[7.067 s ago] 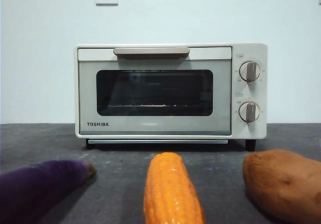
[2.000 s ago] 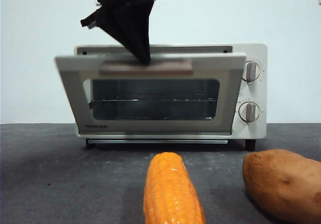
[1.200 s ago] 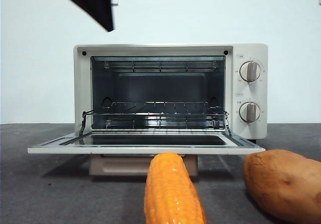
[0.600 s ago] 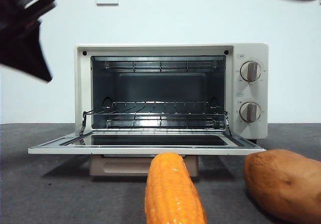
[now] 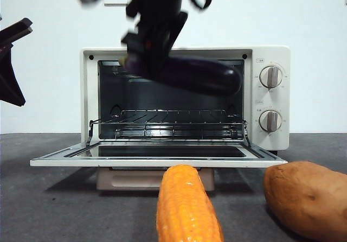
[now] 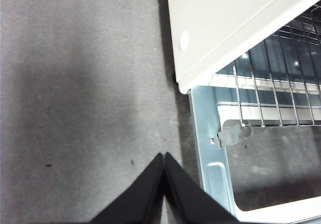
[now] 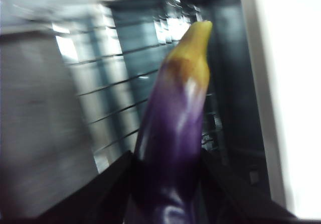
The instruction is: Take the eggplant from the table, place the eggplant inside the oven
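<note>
Two jaws of our right gripper [image 7: 168, 184] are clenched on the eggplant [image 5: 198, 75], which we hold lengthwise in the air right in front of the oven [image 5: 184, 98], level with the upper part of its opening and above its wire rack [image 5: 168, 117]. In the right wrist view the stem end points into the oven's cavity, though that picture is blurred. Our left gripper [image 6: 164, 176] has its jaws pressed together on nothing; it waits off the oven's side, over the table [image 6: 75, 108], near the corner of the dropped door [image 5: 157, 156]. In front of the oven lie a corn cob [image 5: 187, 207] and a sweet potato [image 5: 306, 198].

We judge the task well along: the eggplant is off the table and the door is down. What is left is to carry it inside, lay it on the rack and let go.
</note>
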{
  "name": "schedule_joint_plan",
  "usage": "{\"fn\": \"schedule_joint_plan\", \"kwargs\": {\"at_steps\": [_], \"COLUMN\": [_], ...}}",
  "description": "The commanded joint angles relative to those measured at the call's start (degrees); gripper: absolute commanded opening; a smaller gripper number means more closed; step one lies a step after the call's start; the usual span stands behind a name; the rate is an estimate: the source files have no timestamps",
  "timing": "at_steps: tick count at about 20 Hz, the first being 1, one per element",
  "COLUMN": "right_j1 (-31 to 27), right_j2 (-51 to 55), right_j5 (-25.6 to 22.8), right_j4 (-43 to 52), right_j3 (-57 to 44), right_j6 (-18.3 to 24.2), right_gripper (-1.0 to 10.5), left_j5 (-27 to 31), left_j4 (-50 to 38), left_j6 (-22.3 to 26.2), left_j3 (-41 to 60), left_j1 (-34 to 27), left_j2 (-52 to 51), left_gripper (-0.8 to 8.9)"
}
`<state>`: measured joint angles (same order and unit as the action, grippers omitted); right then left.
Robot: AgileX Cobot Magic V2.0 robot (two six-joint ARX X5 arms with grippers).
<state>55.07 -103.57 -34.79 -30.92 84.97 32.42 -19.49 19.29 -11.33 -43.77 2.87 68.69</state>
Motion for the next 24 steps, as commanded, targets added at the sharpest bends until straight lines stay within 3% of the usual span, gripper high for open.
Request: {"fn": "schedule_joint_plan", "kwargs": {"at_steps": [1,5,11,24], "right_j1": [0.0,-1.4,-3.1,-1.0], "right_j2": [-4.2,-8.0,-8.4,-8.4], "right_j5": [-2.9,-5.7,-5.7,-5.8], "right_j4": [4.3,8.0,8.8,8.5], "right_j3": [1.1,1.1,1.1,1.1], "right_j6": [6.4,7.6,7.4,4.1], "right_gripper": [1.6,1.7,3.0,3.0], "left_j5": [-0.6,-0.7,-0.7,-0.7], "left_j4": [-0.7,-0.7,-0.8,-0.2], "left_j6": [0.0,0.2,0.3,0.8], "left_j3": [-0.2,-0.2,-0.2,-0.2], "left_j1": [0.0,0.0,0.0,0.0], "left_j2": [0.5,0.5,0.5,0.7], "left_gripper": [0.06,0.06,0.06,0.06]}}
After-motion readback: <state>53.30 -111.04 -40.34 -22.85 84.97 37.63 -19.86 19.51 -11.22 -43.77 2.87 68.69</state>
